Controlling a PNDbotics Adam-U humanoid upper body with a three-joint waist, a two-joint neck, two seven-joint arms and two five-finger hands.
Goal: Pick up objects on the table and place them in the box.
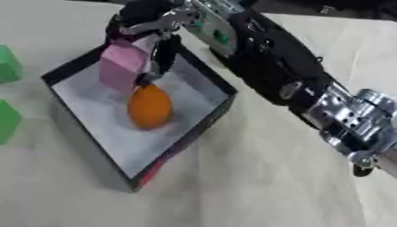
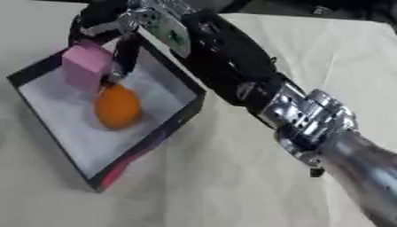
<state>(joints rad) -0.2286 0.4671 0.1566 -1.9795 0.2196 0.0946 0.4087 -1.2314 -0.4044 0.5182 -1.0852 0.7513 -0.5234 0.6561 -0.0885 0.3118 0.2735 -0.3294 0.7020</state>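
Pale cloth-covered counter (image 1: 256, 186) carried the box (image 1: 77, 128); right robot hand (image 1: 151, 26) gripped pink block (image 1: 120, 66) above it, beside orange object (image 1: 149, 106).

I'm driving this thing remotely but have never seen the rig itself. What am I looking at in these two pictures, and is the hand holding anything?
Both pictures come from one stereo camera in the robot's head, looking down at the table; they show the same moment. The black and silver arm entering from the right is the robot's right arm. Its right hand is over the far corner of the black-walled box, fingers curled round a pink block. Whether the block already rests on the box floor I cannot tell. An orange round object lies in the box. Two green objects lie on the table left of the box, in the left eye view only. The left hand is out of view.
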